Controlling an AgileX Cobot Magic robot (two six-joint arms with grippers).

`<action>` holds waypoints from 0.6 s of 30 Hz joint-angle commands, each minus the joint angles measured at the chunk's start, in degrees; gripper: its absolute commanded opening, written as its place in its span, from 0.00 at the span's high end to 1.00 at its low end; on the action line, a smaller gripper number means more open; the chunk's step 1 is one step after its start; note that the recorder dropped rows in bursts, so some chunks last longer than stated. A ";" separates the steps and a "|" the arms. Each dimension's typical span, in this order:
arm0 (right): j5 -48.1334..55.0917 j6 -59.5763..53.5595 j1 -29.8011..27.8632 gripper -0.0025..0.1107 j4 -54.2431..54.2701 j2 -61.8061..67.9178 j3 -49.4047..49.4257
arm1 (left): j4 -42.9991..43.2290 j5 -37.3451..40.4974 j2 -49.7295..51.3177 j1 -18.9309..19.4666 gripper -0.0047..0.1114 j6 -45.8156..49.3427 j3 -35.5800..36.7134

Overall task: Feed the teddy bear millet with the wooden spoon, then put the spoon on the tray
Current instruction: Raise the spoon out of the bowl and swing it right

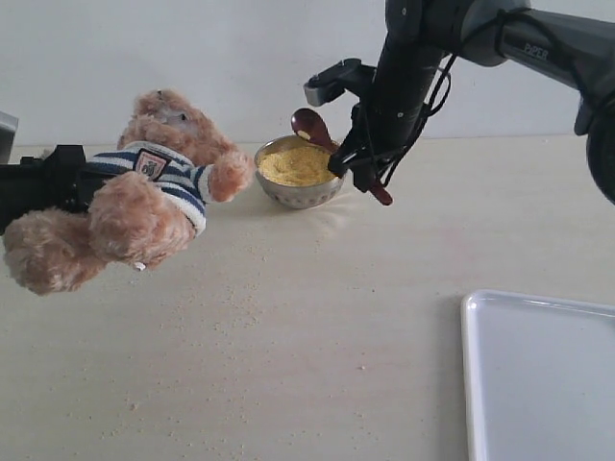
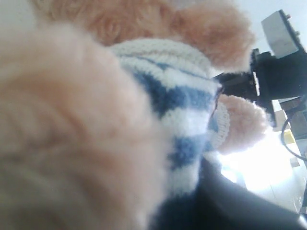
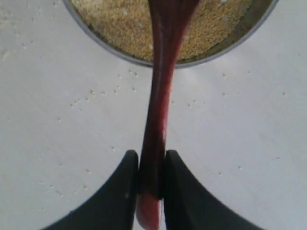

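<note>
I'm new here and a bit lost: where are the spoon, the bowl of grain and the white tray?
Spoon (image 1: 309, 125): exterior view, on its oval scoop.
Bowl (image 1: 298, 197): exterior view, on its metal side.
Tray (image 1: 538, 384): exterior view, on its bare floor.

In the exterior view the tray (image 1: 538, 384) is cut off by the right and bottom edges. The left tool (image 1: 67, 182) has its fingers hidden behind the teddy bear (image 1: 144, 206), the shirt badge (image 1: 152, 164) is too small to read, and the right tool (image 1: 360, 173) covers the middle of the wooden spoon (image 1: 309, 125). The left wrist view shows mostly blurred fur and stripes plus a dark, unidentifiable shape, and in the right wrist view the spoon's oval end and most of the metal bowl (image 3: 225, 46) of millet (image 3: 115, 24) run past the picture's edge.
</note>
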 commanded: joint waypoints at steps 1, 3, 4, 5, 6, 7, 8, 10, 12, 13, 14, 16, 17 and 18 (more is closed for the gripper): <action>-0.04 3.36 -0.48 0.98 3.36 -4.53 0.53 | -1.13 0.94 -0.05 0.25 0.92 0.73 -0.02; -0.04 4.02 -0.48 0.98 4.93 -6.10 2.99 | -1.13 0.94 -0.05 0.25 0.92 0.73 -0.02; -0.04 4.44 -0.37 0.98 5.07 -7.07 4.82 | -1.13 0.94 -0.05 0.25 0.92 0.73 -0.02; -0.04 4.68 -0.37 0.98 5.07 -7.80 6.49 | -1.12 0.94 -0.05 0.25 0.92 0.73 -0.02; -0.04 4.97 -0.37 0.98 5.07 -8.75 8.75 | -0.99 0.94 -0.05 0.25 0.92 0.73 -0.02; -0.04 5.24 -0.37 0.98 5.07 -9.72 11.11 | -0.82 1.07 -0.05 0.25 0.92 0.73 -0.02; -0.04 5.76 -0.37 0.98 4.96 -10.56 13.50 | -0.74 1.07 -0.05 0.25 0.92 0.73 -0.02; -0.04 6.24 -0.37 0.98 4.99 -12.79 18.15 | -0.74 1.07 -0.05 0.25 0.92 0.73 -0.02; -0.04 6.24 -0.37 0.98 5.40 -15.43 22.14 | -0.76 0.97 -0.05 0.25 0.92 0.73 -0.02; -0.04 6.24 -0.37 0.98 5.57 -16.88 24.25 | -0.76 0.97 -0.05 0.25 0.92 0.73 -0.02; -0.04 6.24 -0.37 0.98 5.65 -18.45 26.27 | -0.76 0.97 -0.05 0.25 0.92 0.73 -0.02; -0.04 6.49 -0.37 0.98 5.87 -21.31 29.59 | -0.76 0.86 -0.05 0.25 0.92 0.73 -0.02; -0.04 6.49 -0.37 0.98 5.97 -22.91 31.24 | -0.76 0.43 -0.05 0.25 0.92 0.73 -0.02; -0.04 6.49 -0.37 0.98 6.21 -24.43 32.39 | -0.34 0.04 -0.05 0.25 0.92 0.73 -0.02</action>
